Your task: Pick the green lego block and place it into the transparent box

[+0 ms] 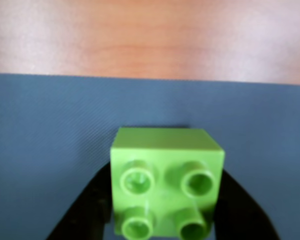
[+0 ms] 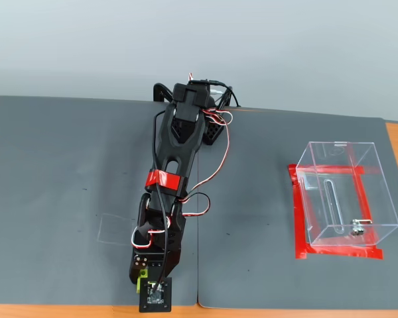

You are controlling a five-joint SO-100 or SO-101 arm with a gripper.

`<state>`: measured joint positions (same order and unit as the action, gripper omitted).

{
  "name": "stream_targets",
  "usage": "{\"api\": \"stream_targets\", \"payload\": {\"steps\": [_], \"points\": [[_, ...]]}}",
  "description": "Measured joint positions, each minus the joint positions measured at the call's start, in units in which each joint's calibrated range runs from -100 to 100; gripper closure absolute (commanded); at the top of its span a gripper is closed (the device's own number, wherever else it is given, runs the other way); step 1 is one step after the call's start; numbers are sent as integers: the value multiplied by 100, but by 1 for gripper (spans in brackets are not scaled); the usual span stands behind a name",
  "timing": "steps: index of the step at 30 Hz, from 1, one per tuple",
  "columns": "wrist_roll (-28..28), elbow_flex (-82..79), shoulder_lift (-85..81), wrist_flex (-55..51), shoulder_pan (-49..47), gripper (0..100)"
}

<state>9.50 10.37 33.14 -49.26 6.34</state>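
The green lego block [image 1: 166, 182] is sitting studs-up between the two black fingers of the gripper [image 1: 162, 210] in the wrist view, one finger showing at each flank; the fingers are hugging its sides, and I am judging them clamped on it, though the contact itself is hidden under the brick; whether the block is resting on the grey mat [image 1: 50, 130] or just clear of it, I cannot tell. In the fixed view only a sliver of green [image 2: 142, 273] is peeking out beneath the wrist, near the front edge of the mat, with bare wood [image 1: 150, 40] beyond it; the arm [image 2: 179, 146] is stretching forward just left of the seam between the two mat sheets. The transparent box [image 2: 345, 195] is standing well apart, off to the right in that view, inside a frame of red tape [image 2: 297, 218]. I am treating this as the grasp-and-lift step; doing it well means I am keeping the squeeze firm, raising the block straight up before swinging, and carrying it high enough to clear the box's thin wall; a low or hurried sweep is risking a knock against the acrylic.
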Motion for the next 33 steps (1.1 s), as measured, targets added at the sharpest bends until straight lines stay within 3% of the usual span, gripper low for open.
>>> {"api": "stream_targets", "payload": {"steps": [8, 20, 33], "points": [[0, 18, -858, -347, -604, 85], [0, 9, -2489, -1223, -2284, 85], [-29, 9, -3050, -1258, -4001, 85]]}}
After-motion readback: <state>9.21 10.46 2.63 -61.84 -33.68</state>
